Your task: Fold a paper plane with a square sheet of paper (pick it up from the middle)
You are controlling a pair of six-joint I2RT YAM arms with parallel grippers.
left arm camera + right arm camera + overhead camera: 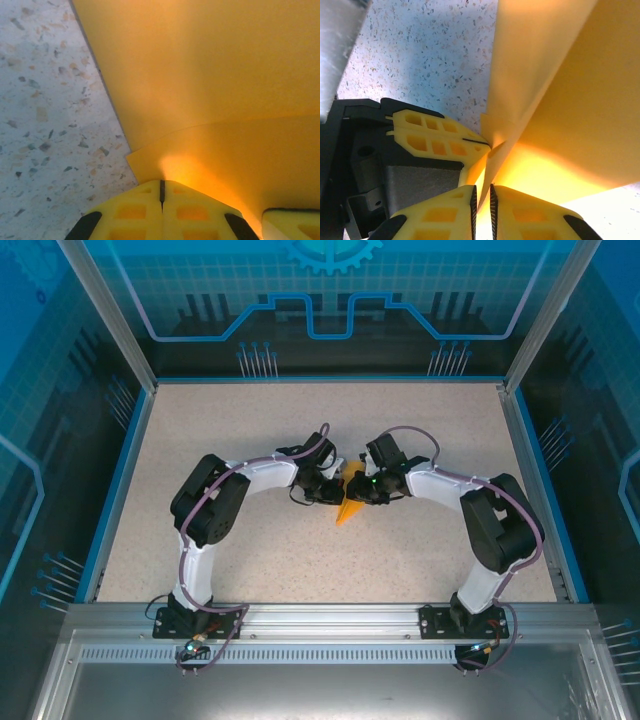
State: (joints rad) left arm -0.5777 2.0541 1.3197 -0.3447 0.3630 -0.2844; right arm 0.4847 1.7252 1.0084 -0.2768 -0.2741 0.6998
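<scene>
Evidently midway, the paper [210,75] is rising layered just ahead of the left gripper [161,192], which is clamping its edge, the right gripper [482,200] straddling a fold, barely parted, grip unclear, wings not yet shaped

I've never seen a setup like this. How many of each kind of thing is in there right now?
Robot arms: 2 (left arm, right arm)
Grippers: 2 (left gripper, right gripper)
Folded orange paper: 1
Speckled table: 1
Total: 6
</scene>
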